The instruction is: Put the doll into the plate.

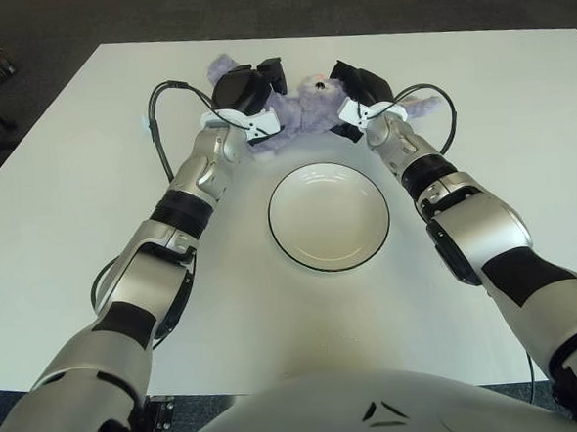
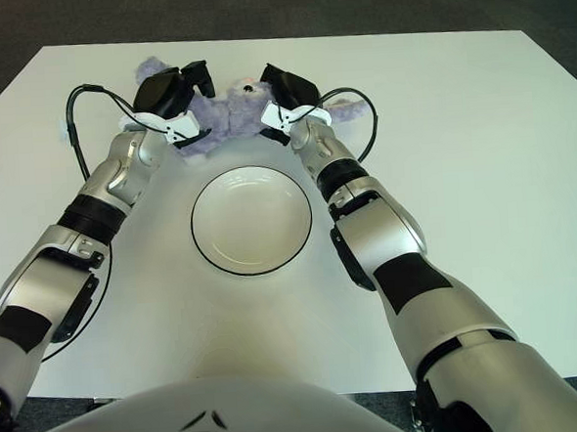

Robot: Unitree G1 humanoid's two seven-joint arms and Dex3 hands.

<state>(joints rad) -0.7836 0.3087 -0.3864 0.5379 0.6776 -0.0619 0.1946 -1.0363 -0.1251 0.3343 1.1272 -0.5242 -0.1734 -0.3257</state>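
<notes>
Presently: fluffy lavender plush doll [image 1: 306,105], clasped by left hand [image 1: 246,89] and right hand [image 1: 359,86], beyond the white black-rimmed round plate [image 1: 330,216] on white table [image 1: 62,191].

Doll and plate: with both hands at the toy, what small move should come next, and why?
Probably a short lift of the doll, then a draw toward the robot. The left hand and right hand flank the doll on either side, though a firm grasp cannot be confirmed. The plate lies empty just in front of it, on the robot's side.
</notes>
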